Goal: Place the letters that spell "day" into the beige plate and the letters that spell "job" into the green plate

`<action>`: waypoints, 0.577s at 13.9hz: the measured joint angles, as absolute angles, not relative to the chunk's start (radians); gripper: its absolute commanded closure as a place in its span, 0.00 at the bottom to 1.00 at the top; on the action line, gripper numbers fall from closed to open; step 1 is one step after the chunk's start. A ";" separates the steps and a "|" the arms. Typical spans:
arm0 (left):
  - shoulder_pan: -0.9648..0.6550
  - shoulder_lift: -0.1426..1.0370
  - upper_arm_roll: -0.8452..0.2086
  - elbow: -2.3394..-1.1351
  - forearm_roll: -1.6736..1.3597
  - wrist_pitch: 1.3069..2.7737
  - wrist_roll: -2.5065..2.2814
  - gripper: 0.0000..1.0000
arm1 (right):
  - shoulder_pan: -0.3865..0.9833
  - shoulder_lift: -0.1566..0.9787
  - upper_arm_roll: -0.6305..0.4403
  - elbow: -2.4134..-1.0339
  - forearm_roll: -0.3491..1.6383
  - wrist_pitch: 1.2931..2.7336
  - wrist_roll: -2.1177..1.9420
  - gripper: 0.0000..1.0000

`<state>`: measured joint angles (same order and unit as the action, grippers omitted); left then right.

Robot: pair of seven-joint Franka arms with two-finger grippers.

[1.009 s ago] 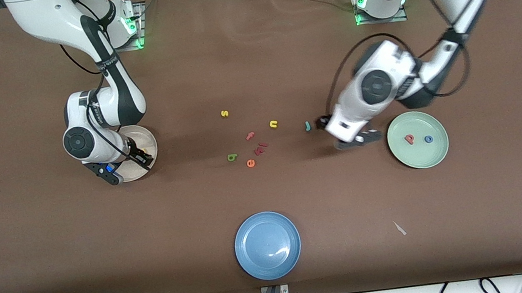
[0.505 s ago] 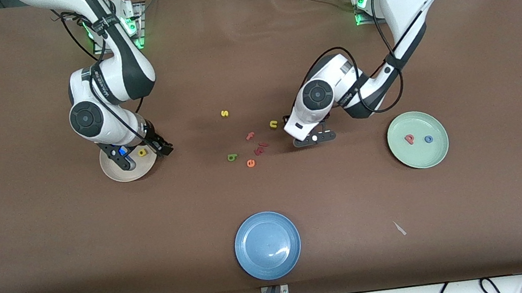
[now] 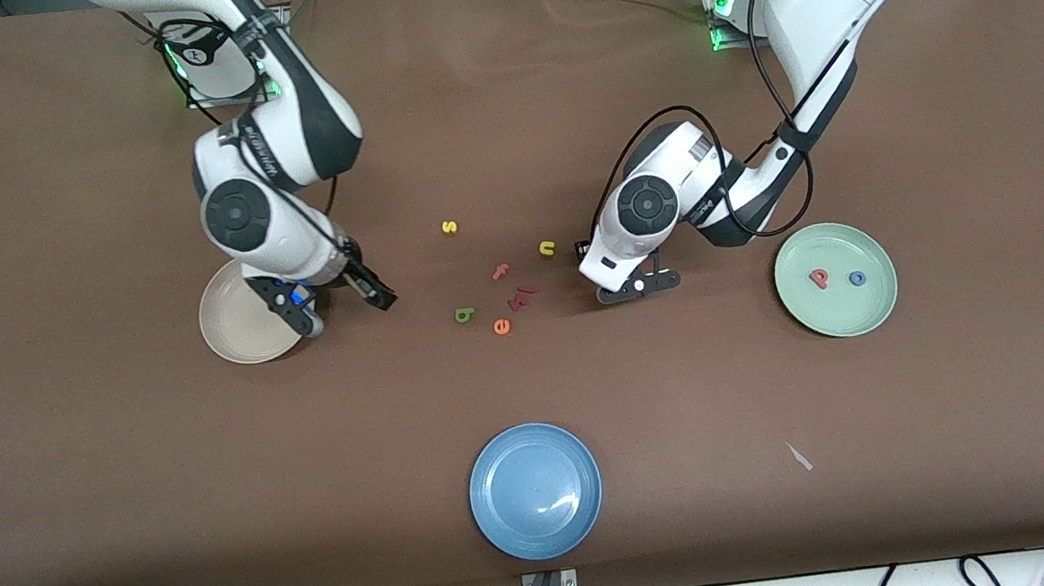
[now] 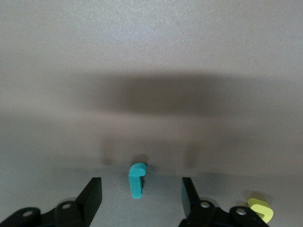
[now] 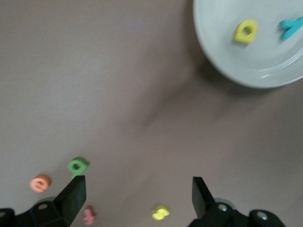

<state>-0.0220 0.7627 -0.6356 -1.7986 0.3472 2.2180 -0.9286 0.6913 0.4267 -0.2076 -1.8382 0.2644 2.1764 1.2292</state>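
Mint-green round plate (image 3: 873, 312) holds the pinkish-red foam b (image 3: 819, 277) and blue foam o (image 3: 856, 278). Green foam d (image 3: 463, 315) lies loose on the table. Right gripper (image 3: 345, 308), jaws apart and empty, has left the cream-beige round plate (image 3: 233, 321), which holds the yellow foam a (image 5: 246, 31) and teal foam y (image 5: 291, 27). Left gripper (image 4: 140, 194) has arrived, fingers apart astride the teal foam j (image 4: 137, 179): last "job" letter.

We have our left gripper (image 4: 139, 196) low at the table, fingers apart; our right gripper (image 5: 137, 198) hangs higher, fingers spread wide.
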 measured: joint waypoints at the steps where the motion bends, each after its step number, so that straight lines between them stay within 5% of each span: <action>1: -0.022 0.765 -0.635 -1.798 0.347 2.222 -0.929 0.35 | 0.709 0.469 -0.207 -1.793 0.264 2.180 1.270 0.02; 8: -0.022 0.769 -0.627 -1.796 0.347 2.233 -0.929 1.00 | 0.801 0.715 -0.203 -1.698 0.264 2.430 1.445 0.13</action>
<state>-0.0221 0.7693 -0.6275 -1.7958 0.3472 2.2327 -0.9286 0.8009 0.7145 -0.2026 -1.6979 0.2645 2.4304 1.4445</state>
